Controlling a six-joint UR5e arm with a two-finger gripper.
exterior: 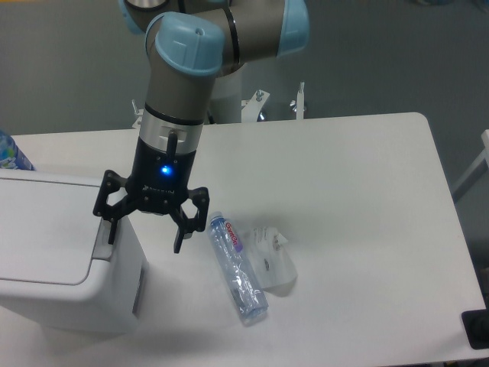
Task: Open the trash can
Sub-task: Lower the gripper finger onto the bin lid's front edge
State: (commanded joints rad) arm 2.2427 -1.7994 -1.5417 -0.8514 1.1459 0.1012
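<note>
The trash can (53, 252) is a boxy white bin at the left edge of the table, its flat lid down and a grey push-strip (102, 243) along its right rim. My gripper (144, 238) hangs over that right rim, fingers pointing down and spread wide open, nothing between them. Its left fingertip (111, 235) is right above the grey strip; whether it touches cannot be told. The right fingertip (177, 245) hangs beside the bin over the table.
A clear plastic bottle (238, 266) lies on the table just right of the gripper, with a crumpled clear wrapper (273, 258) beside it. A blue-patterned object (11, 153) shows at the far left edge behind the bin.
</note>
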